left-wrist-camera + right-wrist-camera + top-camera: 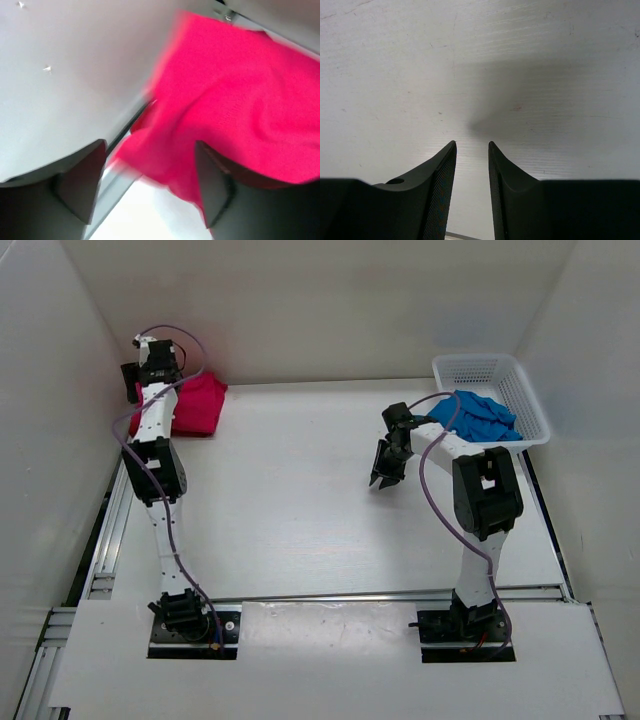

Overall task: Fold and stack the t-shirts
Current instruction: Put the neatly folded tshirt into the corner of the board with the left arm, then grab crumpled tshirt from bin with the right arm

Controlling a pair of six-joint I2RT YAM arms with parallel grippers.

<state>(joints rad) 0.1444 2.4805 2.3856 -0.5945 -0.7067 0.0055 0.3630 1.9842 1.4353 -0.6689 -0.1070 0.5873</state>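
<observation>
Soft, limp pink shirt [195, 405] at the counter's [300, 490] far-left corner, best pinched at an edge. Close by, the left fingers [82, 185] are spread; the right fingers [440, 190] are slightly parted, empty.

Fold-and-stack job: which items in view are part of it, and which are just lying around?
Job:
pink t-shirt, far left corner
blue t-shirt, crumpled in the basket

Lying about:
white mesh basket
</observation>
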